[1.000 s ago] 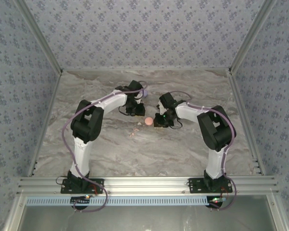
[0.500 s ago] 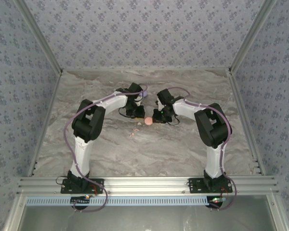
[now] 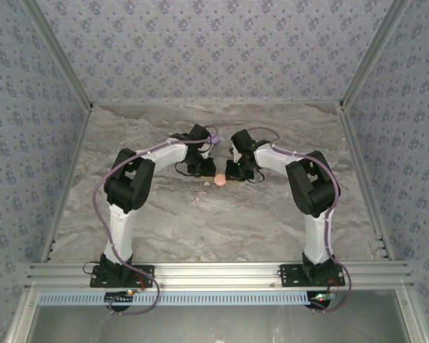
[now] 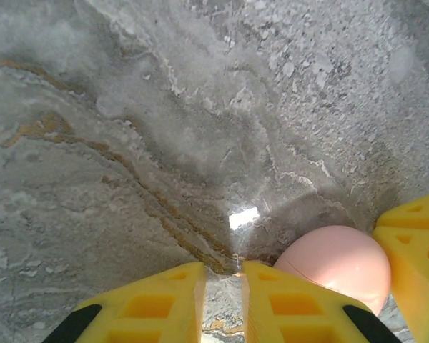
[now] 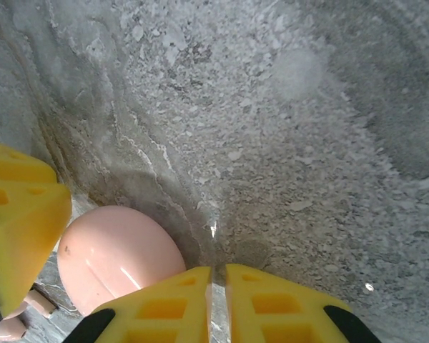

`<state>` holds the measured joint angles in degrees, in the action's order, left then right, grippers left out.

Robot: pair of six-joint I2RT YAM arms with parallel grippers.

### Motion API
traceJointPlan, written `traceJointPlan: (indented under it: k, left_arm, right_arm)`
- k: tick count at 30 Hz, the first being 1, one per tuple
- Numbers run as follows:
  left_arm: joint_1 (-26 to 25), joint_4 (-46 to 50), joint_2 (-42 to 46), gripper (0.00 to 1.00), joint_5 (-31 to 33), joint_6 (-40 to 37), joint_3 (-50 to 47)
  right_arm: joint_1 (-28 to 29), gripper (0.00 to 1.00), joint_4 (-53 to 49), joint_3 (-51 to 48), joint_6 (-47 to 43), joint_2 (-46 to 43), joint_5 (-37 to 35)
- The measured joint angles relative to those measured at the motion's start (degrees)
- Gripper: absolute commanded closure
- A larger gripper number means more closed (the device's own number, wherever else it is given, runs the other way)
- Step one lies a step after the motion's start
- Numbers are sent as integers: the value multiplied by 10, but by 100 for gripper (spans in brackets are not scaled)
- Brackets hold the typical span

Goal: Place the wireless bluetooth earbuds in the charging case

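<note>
Left wrist: we note the left gripper [image 4: 224, 275] slightly open and empty, its yellow fingers nearly meeting. The salmon-pink case [image 4: 334, 263] lies on the marbled table [image 4: 129, 143], just beside that gripper on the picture's right.

Right wrist: the right gripper [image 5: 218, 275] is closed and likewise empty, just right of the case. Two pale pink earbuds [image 5: 37, 301] lie on the table near the case's lower-left edge, apart from both grippers.

Top external: the case sits between the two gripper tips.

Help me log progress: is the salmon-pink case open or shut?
Shut, as far as shown: the pink case is one smooth closed dome with only a thin seam and no raised lid.
</note>
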<state>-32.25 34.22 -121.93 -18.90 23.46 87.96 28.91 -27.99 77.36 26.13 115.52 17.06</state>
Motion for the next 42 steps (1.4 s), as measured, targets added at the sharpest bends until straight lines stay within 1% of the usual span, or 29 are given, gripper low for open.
traceJointPlan:
  k: [20,30,35,39,42]
  left_arm:
    - [-6,3,17,78,-3,0,-24]
    - [-12,47,44,74,42,0,-38]
    - [-6,47,71,67,59,2,-47]
    - [8,28,98,63,40,3,-62]
    - [20,0,110,61,8,10,-77]
  right_arm:
    - [-2,84,-29,36,-7,19,-16]
    - [-14,81,-34,38,-11,15,-34]
    - [-28,77,-35,22,-11,-20,-42]
    - [-40,73,-22,-8,-10,-60,-18]
    - [-47,70,-3,-24,-9,-73,18]
